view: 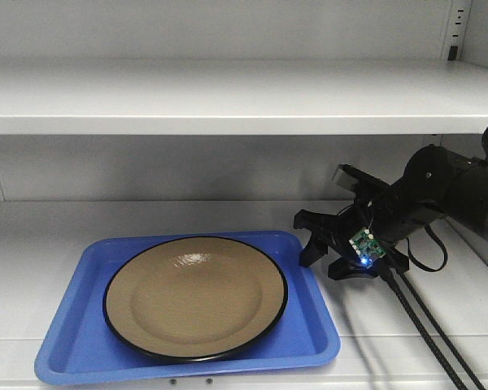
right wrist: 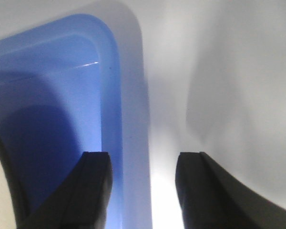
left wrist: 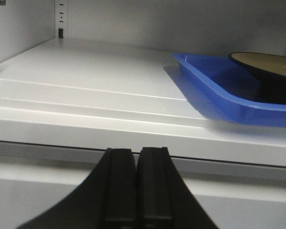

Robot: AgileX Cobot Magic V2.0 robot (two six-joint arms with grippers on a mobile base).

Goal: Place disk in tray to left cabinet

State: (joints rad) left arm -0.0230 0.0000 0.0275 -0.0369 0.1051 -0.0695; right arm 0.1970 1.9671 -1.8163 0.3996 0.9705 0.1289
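1. The cabinet (view: 228, 97) is a light grey metal unit with wide flat shelves; a slotted upright shows at its back right corner in the front view.
2. The blue tray (view: 73, 341) lies flat on the lower shelf, toward the left and near the front edge. Its rounded corners and low lip are visible.
3. The disk (view: 195, 294) is a tan plate with a thin black rim. It rests inside the tray and fills most of its width.
4. The right arm (view: 447, 195) is black and reaches in from the right side, with cables hanging below it.
5. The right gripper (view: 315, 244) is just beside the right edge of the tray, low over the shelf. In its wrist view the fingers (right wrist: 93, 186) stand apart, one over the tray lip and one over the bare shelf, so it is released and grasps nothing.
6. The left gripper (left wrist: 136, 186) shows only in its own wrist view, in front of the shelf edge. Its jaws are pressed together with nothing between them.
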